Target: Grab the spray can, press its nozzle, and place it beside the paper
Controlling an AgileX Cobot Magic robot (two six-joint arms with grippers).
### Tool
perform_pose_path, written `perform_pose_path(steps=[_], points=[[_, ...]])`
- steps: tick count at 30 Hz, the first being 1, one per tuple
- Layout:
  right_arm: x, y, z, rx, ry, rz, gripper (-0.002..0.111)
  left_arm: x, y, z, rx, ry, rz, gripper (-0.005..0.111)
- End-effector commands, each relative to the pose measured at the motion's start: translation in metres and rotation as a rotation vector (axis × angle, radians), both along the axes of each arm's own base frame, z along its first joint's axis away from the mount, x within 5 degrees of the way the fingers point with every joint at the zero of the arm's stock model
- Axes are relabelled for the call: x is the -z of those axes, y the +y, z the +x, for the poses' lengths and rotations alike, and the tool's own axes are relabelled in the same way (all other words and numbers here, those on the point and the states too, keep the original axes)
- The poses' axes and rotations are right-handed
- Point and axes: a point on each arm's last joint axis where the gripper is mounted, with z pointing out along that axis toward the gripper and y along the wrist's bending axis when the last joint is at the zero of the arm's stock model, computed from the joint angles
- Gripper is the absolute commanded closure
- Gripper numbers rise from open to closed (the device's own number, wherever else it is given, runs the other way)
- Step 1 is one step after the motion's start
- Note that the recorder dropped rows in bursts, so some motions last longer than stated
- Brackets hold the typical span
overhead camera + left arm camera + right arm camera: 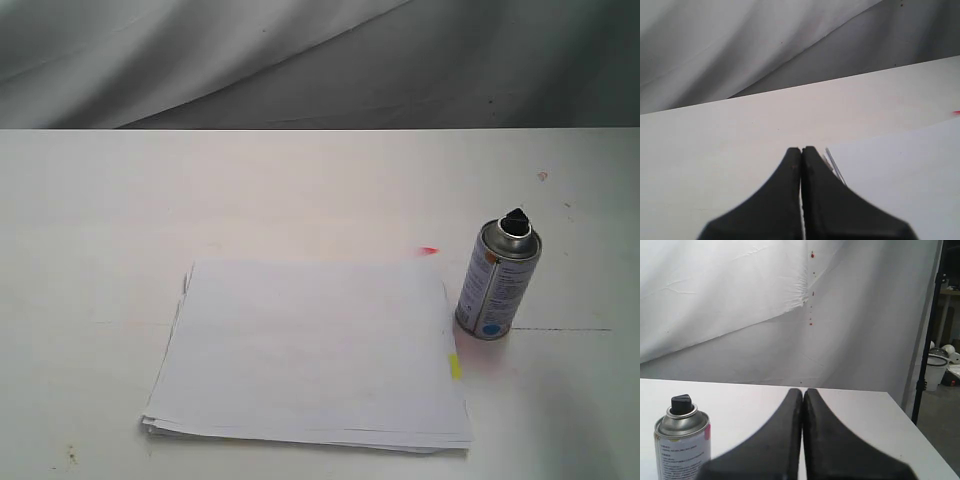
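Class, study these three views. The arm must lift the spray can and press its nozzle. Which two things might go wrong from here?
1. The spray can is tall, narrow and upright; the right arm's fingers are shut, so an approach without opening may topple it.
2. The paper lies close beside it; pressing the nozzle might mark the sheets.

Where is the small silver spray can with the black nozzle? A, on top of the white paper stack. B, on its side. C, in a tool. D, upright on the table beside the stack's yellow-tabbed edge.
D: the small silver spray can stands upright on the white table, next to the yellow tab at the edge of the white paper stack.
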Motion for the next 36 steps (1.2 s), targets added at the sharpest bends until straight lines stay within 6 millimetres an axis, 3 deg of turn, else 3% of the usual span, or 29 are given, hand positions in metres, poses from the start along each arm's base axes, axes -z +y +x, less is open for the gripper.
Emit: perform_pose_path(steps=[1,20,25,32,36], points=[[0.001,0.000,0.000,-0.002,-0.001,-0.010,0.108,0.001,0.000,0.000,0.005,0.001,-0.004,0.107],[0.001,0.000,0.000,-0.002,-0.001,-0.010,0.108,0.001,0.000,0.000,0.005,0.001,-0.004,0.107],[0.001,0.000,0.000,-0.005,0.013,0.065,0.108,0.001,0.000,0.000,0.005,0.001,-0.004,0.107],[-0.057,0.000,-0.010,0.006,-0.008,0.068,0.108,0.001,0.000,0.000,0.005,0.001,-0.004,0.107],[-0.092,-0.001,-0.003,0.006,-0.018,0.067,0.108,0.001,0.000,0.000,0.005,0.001,-0.004,0.107]])
